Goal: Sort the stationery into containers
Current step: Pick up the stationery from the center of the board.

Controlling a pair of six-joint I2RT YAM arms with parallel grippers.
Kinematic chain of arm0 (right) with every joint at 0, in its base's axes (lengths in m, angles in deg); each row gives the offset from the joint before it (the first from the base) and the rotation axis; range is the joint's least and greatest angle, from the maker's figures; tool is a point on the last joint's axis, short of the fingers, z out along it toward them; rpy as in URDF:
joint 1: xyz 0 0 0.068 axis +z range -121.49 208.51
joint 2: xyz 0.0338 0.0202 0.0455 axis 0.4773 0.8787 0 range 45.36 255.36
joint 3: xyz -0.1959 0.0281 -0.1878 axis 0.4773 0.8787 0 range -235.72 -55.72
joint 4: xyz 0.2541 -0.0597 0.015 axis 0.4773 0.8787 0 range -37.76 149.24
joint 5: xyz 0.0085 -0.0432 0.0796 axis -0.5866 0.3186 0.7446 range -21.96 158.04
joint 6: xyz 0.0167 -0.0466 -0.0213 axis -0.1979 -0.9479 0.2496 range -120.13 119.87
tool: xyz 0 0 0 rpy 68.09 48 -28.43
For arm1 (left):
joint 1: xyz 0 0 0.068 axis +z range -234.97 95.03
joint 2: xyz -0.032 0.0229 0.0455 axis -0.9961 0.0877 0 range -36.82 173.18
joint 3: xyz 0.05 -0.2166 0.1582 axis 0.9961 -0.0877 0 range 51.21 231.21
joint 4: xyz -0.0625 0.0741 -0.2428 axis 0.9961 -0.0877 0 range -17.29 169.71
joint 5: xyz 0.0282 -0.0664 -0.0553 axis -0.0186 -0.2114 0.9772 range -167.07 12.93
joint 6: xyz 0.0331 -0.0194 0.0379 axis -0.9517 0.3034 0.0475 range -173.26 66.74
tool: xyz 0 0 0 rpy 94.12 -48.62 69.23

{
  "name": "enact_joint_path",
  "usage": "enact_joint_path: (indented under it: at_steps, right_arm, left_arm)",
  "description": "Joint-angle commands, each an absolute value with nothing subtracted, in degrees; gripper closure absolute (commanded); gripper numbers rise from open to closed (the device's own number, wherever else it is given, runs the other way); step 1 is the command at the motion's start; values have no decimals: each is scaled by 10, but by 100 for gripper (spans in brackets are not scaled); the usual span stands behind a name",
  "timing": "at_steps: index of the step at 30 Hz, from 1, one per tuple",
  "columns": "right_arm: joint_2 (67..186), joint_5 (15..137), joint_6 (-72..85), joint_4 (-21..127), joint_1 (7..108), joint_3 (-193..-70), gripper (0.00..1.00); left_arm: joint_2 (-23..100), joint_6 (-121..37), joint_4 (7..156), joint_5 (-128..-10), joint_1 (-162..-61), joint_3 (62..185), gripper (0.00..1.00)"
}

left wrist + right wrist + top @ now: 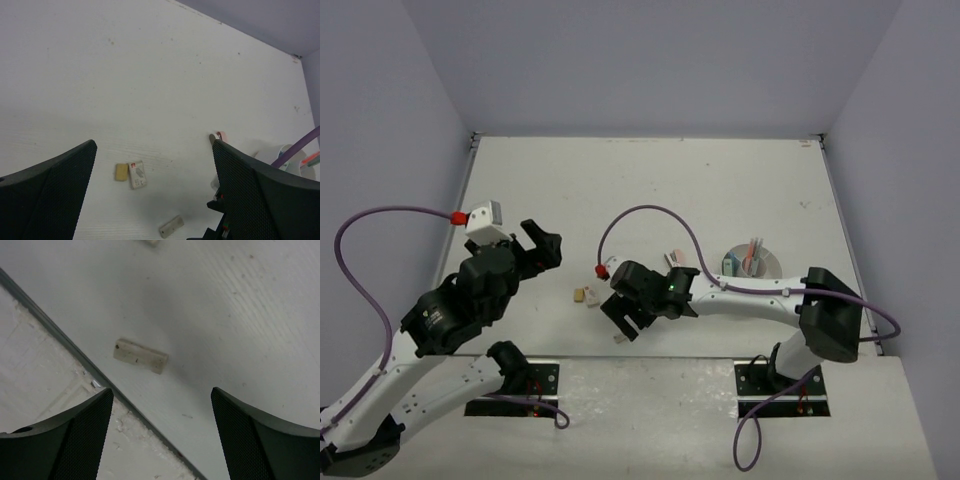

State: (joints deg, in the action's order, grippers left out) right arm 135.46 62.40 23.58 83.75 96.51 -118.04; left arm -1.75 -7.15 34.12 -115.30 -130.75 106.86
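Mesh-faced fingers (75, 435) of the right gripper (161, 392) are seen closest in the right wrist view. They are spread apart with nothing held between them. A small off-white block (140, 356) is framed in the gap beyond them, lying flat on the tabletop (240, 315) just beside its near edge. The gripper appears to be lined up over this block so that it can be straddled. With the edge so close, little room would be left for one finger.

To the left of that gripper, a tan block (579, 296) and a white printed block (591, 298) are set side by side, touching. A pink piece (675, 258) lies further back. Well off to the right stands the round white organizer (772, 264), in which pens (753, 250) and pastel pieces are already stood upright, so part of the sorting can be judged done.

The left gripper (532, 248) is held fully open and empty above the tabletop's left side. It is probably kept there so that the right arm is left clear.
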Motion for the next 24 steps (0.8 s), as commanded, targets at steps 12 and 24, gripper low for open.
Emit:
enact_joint_path:
  at_steps: [12,24]
  right_arm:
    - [1451,800,-224,804,973,-1201,10]
    - [1540,792,-240,798,974,-1239,27]
  left_arm:
    - [-38,-175,359,-1120,-1307,1027,0]
    - [-51,-185,377,-1108,-1308,1015,0]
